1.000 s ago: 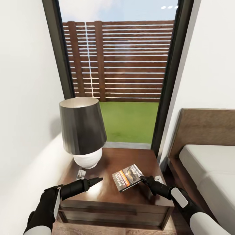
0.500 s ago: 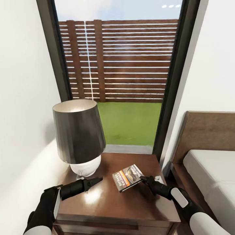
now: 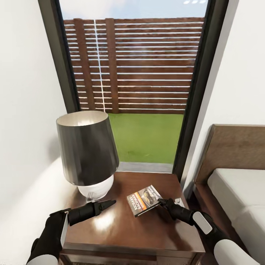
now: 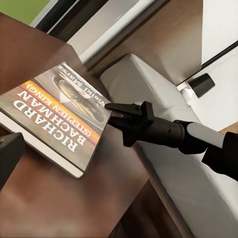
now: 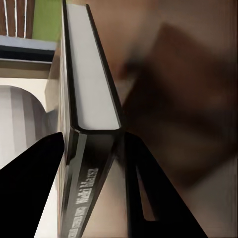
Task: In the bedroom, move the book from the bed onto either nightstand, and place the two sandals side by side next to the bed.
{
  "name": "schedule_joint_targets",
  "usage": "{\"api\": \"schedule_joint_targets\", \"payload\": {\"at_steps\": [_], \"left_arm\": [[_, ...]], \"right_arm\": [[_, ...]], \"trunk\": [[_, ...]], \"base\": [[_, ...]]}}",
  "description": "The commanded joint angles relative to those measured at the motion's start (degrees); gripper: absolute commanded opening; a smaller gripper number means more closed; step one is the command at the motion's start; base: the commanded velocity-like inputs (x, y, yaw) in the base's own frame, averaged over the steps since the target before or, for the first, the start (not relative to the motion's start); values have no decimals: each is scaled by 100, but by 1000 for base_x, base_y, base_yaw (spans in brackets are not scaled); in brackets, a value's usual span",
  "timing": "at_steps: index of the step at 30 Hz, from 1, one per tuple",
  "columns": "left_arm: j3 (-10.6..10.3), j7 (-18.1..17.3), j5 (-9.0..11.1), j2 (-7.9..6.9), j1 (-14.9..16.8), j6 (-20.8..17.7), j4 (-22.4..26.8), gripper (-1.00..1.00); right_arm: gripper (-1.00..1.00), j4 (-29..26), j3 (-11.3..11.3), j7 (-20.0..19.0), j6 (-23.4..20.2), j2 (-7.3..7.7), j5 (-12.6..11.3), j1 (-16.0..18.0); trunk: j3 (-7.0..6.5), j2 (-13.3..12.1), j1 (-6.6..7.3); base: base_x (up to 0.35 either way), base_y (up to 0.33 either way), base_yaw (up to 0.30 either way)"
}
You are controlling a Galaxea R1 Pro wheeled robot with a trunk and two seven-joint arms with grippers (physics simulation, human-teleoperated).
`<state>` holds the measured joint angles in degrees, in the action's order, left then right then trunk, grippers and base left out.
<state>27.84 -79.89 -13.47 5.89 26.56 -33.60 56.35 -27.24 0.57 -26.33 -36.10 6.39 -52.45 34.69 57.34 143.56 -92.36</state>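
From my head, the book [image 3: 144, 200] is hovering over the nightstand [image 3: 121, 228], long axis slanting toward the bed [image 3: 235, 191]. My right gripper [image 3: 161, 201] is pinching its corner; my left gripper [image 3: 110, 202] is open beside the lamp [image 3: 86, 151]. From my right wrist, my fingers [image 5: 29, 188] are straddling the book's edge [image 5: 91, 79].

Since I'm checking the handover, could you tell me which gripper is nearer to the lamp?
Left. The left gripper hovers just below the lamp base over the nightstand; the right gripper sits further off, pinching the book.
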Motion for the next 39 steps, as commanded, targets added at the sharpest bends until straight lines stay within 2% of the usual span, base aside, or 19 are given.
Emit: {"api": "schedule_joint_targets", "payload": {"at_steps": [1, 7, 35, 39], "left_arm": [[28, -53, -60, 9, 7, -61, 7, 100], [28, -51, -60, 12, 7, -59, 7, 100], [28, -53, -63, 9, 7, -59, 7, 100], [28, -53, -63, 10, 7, -59, 7, 100]], "right_arm": [[-100, -1, 5, -4, -29, 3, -37, 3], [-100, -1, 5, -4, -29, 3, -37, 3], [-100, -1, 6, -4, -29, 3, -37, 3], [-100, -1, 7, -4, -29, 3, -37, 3]], "trunk": [[29, 4, -1], [161, 12, -16], [206, 15, -22], [294, 20, -32]], "base": [[0, 0, 0], [0, 0, 0], [0, 0, 0], [0, 0, 0]]}}
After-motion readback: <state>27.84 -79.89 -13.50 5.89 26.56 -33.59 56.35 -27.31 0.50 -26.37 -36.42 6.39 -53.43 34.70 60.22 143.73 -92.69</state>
